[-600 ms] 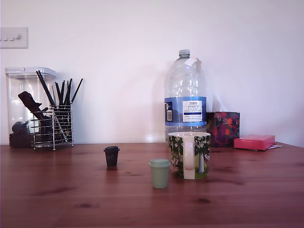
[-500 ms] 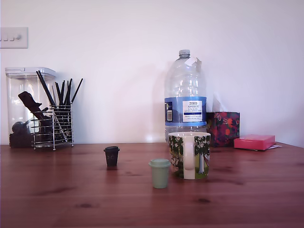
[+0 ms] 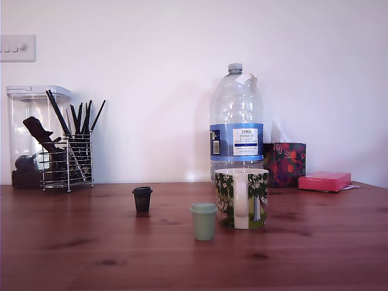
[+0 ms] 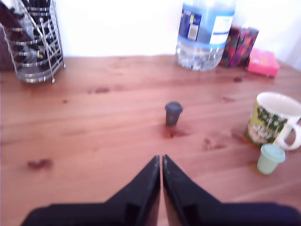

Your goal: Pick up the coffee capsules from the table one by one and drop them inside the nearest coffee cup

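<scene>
Gripper closed above table; black capsule apart.

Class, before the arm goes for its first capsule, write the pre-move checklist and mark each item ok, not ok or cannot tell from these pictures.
1. Gripper empty: ok, nothing between the fingertips.
2. Jaws open for a grasp: not ok, they sit almost closed in the wrist view.
3. Black capsule upright and free-standing on the table: ok.
4. Green capsule upright: ok; it stands near the mug, to the exterior view's left. Whether they touch: cannot tell.
5. Mug upright, mouth unobstructed: ok; nothing seen inside, though its bottom is hidden.
6. Clear path to the black capsule: ok, bare wood between.
</scene>
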Controlling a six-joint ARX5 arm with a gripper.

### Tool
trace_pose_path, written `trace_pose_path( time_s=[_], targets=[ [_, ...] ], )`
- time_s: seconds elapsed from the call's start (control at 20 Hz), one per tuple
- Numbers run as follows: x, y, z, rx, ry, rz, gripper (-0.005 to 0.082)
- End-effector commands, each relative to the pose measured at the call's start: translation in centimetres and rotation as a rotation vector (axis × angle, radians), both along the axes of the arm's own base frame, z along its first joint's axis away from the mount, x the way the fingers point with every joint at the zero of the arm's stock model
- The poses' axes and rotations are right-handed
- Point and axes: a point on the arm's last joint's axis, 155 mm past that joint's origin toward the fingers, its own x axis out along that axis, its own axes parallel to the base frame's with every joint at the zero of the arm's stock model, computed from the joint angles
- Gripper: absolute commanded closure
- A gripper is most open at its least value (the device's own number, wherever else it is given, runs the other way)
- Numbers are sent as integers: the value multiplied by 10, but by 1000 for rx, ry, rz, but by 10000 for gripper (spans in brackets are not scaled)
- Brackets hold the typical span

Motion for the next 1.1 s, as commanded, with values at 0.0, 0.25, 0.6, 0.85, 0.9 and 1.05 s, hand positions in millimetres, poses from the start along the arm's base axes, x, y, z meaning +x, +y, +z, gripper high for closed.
trace_pose_path(
  time_s=[0.0,0.25,0.6,0.85,0.9,1.05],
  targets=[
    [1,-2,6,-18,-29,-6,792],
    [0,-27,7,-55,-11,-131,792],
    [-6,-89,-10,4,25,-376,792],
    [-18,-137,-34,38,74,-527,792],
    [-19,-145,-38,47,76,-540,792],
    [-24,-164,-49,63,82,-584,792]
  ],
)
